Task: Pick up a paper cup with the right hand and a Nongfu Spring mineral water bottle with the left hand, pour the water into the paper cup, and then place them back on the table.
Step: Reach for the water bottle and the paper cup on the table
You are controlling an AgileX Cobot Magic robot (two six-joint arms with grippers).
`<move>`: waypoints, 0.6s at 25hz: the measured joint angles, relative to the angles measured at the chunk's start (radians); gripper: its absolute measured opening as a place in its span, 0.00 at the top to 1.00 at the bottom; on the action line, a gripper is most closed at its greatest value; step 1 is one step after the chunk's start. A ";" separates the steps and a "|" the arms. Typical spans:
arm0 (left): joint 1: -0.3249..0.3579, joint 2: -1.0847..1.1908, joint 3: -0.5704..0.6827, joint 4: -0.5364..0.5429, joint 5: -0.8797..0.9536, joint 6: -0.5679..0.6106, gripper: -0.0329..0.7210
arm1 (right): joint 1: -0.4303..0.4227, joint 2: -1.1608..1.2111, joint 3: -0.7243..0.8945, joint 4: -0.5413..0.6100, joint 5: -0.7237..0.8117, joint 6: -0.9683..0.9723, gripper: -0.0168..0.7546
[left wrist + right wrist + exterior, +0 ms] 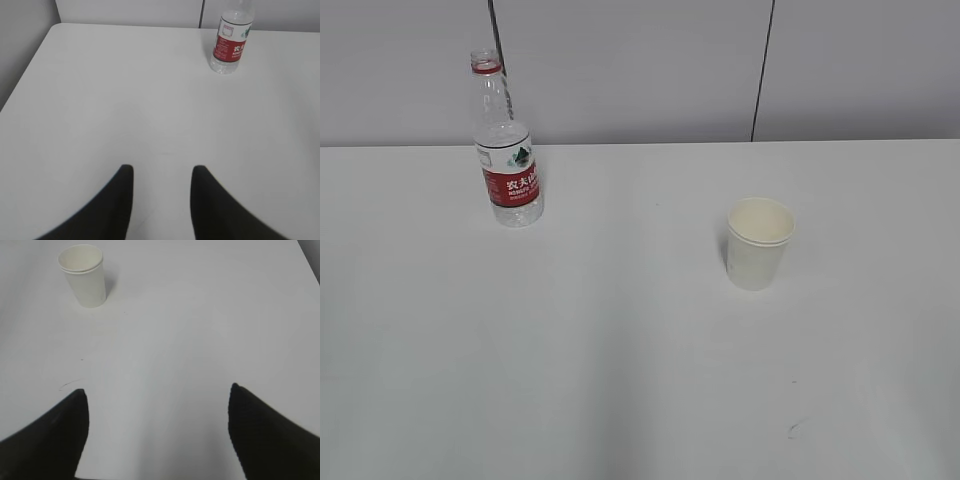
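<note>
The Nongfu Spring bottle, clear with a red-and-white label and red neck ring, stands upright and uncapped at the back left of the white table. It also shows far ahead in the left wrist view. The cream paper cup stands upright right of centre, and at the upper left in the right wrist view. My left gripper is open and empty, well short of the bottle. My right gripper is wide open and empty, well short of the cup. Neither arm shows in the exterior view.
A grey panelled wall rises behind the table. A faint scuff mark lies near the front right; it also shows in the right wrist view. The table's left edge shows in the left wrist view.
</note>
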 joint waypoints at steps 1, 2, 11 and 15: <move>0.000 0.000 0.000 0.000 0.000 0.000 0.64 | 0.000 0.000 0.000 0.000 0.000 0.000 0.13; 0.000 0.000 0.000 0.000 0.000 0.000 0.64 | 0.000 0.000 0.000 0.000 0.000 0.000 0.14; 0.000 0.000 0.000 0.000 0.000 0.000 0.64 | 0.000 0.000 0.000 0.000 0.000 0.000 0.16; 0.000 0.000 0.000 0.000 0.000 0.000 0.64 | 0.000 0.005 0.000 0.000 0.000 0.000 0.19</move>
